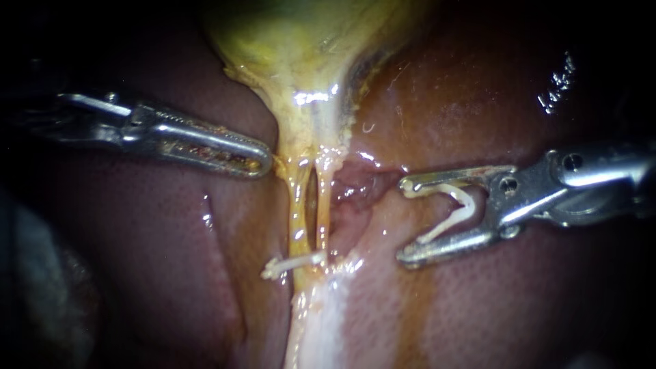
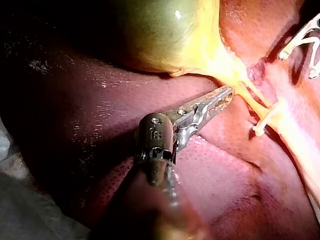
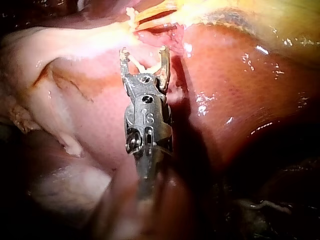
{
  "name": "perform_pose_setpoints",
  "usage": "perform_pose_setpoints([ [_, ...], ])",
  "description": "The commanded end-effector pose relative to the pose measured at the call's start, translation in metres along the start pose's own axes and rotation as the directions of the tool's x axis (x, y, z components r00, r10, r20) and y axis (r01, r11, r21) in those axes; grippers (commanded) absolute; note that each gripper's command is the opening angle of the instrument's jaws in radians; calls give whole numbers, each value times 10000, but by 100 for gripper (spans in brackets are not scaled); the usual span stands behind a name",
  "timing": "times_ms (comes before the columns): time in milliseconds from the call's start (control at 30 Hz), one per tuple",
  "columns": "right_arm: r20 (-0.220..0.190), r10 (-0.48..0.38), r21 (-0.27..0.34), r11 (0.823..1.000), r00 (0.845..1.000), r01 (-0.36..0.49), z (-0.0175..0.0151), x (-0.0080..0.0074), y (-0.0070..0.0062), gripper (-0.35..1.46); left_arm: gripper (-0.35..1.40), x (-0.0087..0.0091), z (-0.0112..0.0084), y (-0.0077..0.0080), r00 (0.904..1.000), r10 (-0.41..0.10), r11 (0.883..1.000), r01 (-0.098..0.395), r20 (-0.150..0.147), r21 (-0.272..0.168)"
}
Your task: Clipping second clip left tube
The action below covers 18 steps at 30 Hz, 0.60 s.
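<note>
Two thin yellow tubes run down from the gallbladder (image 1: pixel 301 48): the left tube (image 1: pixel 297 205) and the right tube (image 1: pixel 325 205). A closed white clip (image 1: pixel 290 264) crosses the left tube's lower end. My left instrument (image 1: pixel 263 162) has its jaws together, its tip against the tissue edge at the gallbladder's neck; it shows the same way in the left wrist view (image 2: pixel 225 96). My right instrument (image 1: pixel 410 222) stands right of the tubes, apart from them. Its jaws are spread wide, and an open white clip (image 1: pixel 454 208) is seated between them (image 3: pixel 144 59).
Reddish-brown liver (image 1: pixel 492 314) surrounds the tubes on both sides. A raw pink patch (image 1: pixel 355 188) lies just right of the right tube. A pale band of tissue (image 1: pixel 321 321) continues below the placed clip. The gallbladder's green body (image 2: pixel 160 30) lies beyond the left instrument.
</note>
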Motion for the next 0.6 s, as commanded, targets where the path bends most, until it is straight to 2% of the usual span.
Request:
perform_pose_setpoints([
  [33,-2,4,2,10000,10000,-4,0,0,0,50,-35,0,-1,0,10000,-2,10000,2,3,-7],
  [233,-2,4,2,10000,10000,-4,0,0,0,50,-35,9,-19,1,10000,-37,10000,38,37,-91],
  [500,-2,8,-4,10000,10000,-8,1,1,0,50,-35,35,-66,17,9996,-233,9996,235,-132,167],
  [600,-2,12,-10,10000,10000,-12,2,2,0,50,-35,36,-69,20,9995,-257,9995,260,-171,174],
])
